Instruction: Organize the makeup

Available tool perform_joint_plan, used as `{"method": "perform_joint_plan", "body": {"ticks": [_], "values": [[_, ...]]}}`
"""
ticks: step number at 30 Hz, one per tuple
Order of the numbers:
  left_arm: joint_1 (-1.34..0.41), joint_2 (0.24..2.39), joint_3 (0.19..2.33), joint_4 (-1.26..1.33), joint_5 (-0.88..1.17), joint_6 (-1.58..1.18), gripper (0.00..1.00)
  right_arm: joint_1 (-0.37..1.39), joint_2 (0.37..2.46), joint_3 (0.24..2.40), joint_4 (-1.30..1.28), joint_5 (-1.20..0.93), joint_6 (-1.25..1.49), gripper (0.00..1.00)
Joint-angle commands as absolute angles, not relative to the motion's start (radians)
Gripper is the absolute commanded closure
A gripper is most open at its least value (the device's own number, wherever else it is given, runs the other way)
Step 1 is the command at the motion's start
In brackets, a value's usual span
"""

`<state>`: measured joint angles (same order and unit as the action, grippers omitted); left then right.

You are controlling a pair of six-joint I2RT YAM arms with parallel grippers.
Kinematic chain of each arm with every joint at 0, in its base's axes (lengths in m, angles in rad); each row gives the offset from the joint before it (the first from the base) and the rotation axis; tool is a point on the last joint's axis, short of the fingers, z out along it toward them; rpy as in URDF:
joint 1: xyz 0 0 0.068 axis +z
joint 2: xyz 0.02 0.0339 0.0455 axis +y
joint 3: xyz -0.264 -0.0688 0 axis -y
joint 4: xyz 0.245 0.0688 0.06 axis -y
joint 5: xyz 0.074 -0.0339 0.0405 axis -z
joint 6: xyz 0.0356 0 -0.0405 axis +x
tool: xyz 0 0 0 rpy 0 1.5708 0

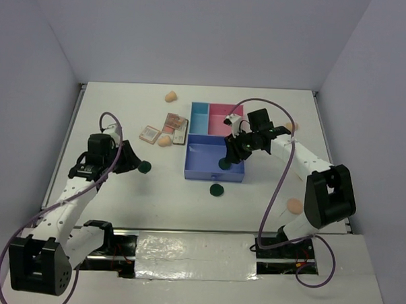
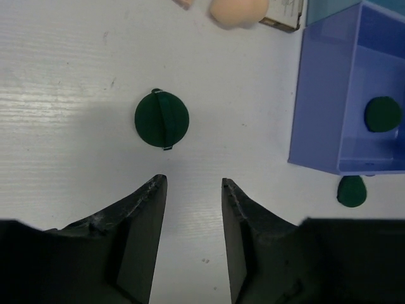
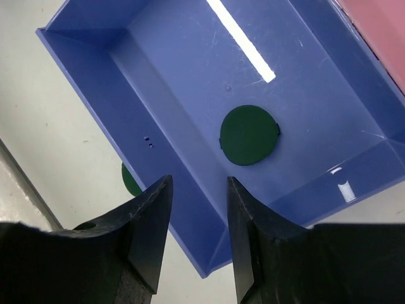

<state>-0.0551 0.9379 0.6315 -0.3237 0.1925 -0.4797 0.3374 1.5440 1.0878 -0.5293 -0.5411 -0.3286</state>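
Observation:
A dark green disc lies on the table just ahead of my open, empty left gripper; in the left wrist view the disc sits a little beyond the gripper. My right gripper is open and empty over the near blue compartment of the tray. A second green disc lies in that compartment beyond the gripper. A third green disc lies on the table in front of the tray. Small palettes and a peach sponge lie left of the tray.
More peach sponges lie at the back, behind the right arm and near the right arm's base. The tray's pink compartment is at its far side. The table's metal front edge runs between the arm bases.

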Motion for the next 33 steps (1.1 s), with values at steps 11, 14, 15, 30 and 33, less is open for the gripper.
{"method": "perform_joint_plan", "body": {"ticks": [11,14,15,30,33], "values": [[-0.075,1.121,0.724,-0.373,0.014,-0.529,0.67,0.336,1.366,1.132,-0.526,-0.639,-0.382,0.56],[-0.095,1.199,0.759,-0.376,-0.024,-0.557,0.66,0.324,1.329,1.127,-0.529,-0.664,-0.382,0.67],[-0.116,1.222,0.781,-0.377,-0.043,-0.563,0.64,0.319,1.324,1.126,-0.528,-0.667,-0.380,0.69],[-0.207,1.502,0.910,-0.393,-0.173,-0.469,0.44,0.196,1.298,1.086,-0.479,-0.718,-0.330,0.58],[-0.210,1.546,0.933,-0.397,-0.178,-0.449,0.44,0.183,1.290,1.077,-0.472,-0.724,-0.325,0.58]]}}
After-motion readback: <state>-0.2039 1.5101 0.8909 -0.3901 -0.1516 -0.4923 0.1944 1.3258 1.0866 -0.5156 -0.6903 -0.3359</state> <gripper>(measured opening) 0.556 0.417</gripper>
